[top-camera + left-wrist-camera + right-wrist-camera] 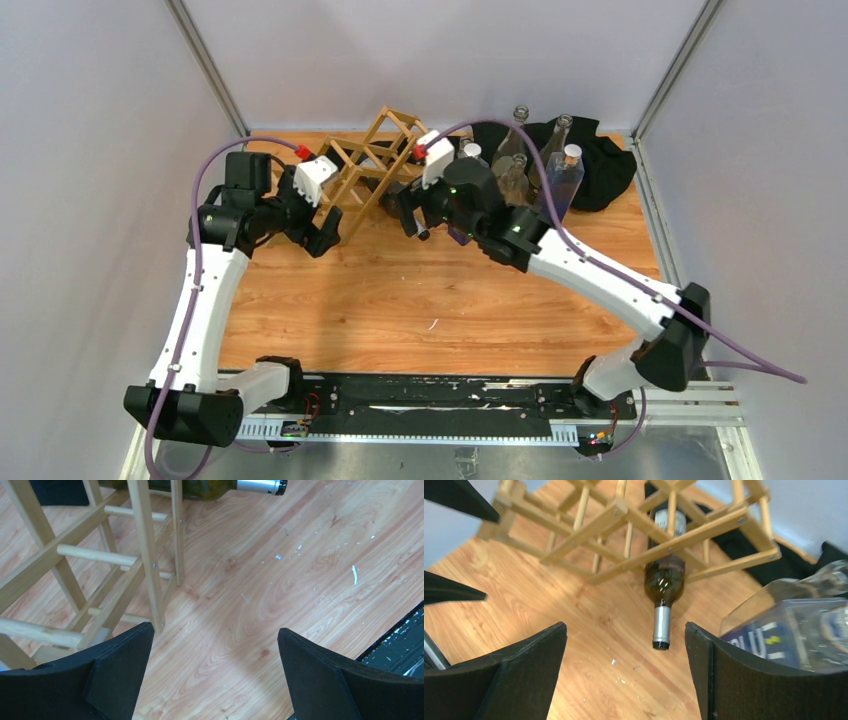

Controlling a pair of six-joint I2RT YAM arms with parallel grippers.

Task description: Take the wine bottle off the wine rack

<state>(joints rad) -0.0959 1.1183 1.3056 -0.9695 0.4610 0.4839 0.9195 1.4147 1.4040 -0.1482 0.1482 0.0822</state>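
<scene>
The wine rack (372, 160), a light wood lattice, stands at the back of the table. In the right wrist view a dark green wine bottle (665, 577) with a silver foil neck lies in a cell of the rack (624, 515), neck pointing out toward me. My right gripper (625, 627) is open in front of the neck; the neck's tip sits just ahead of the fingers, nearer the right one, and touches neither. My left gripper (215, 629) is open and empty over the tabletop beside the rack's near left leg (150, 570). The bottle's neck (250, 486) shows at the top edge.
Several clear glass bottles (545, 165) stand at the back right on a black cloth (605, 160). One with a blue label (784, 630) lies close to my right finger. The left gripper's dark fingers (459, 497) show at the rack's far end.
</scene>
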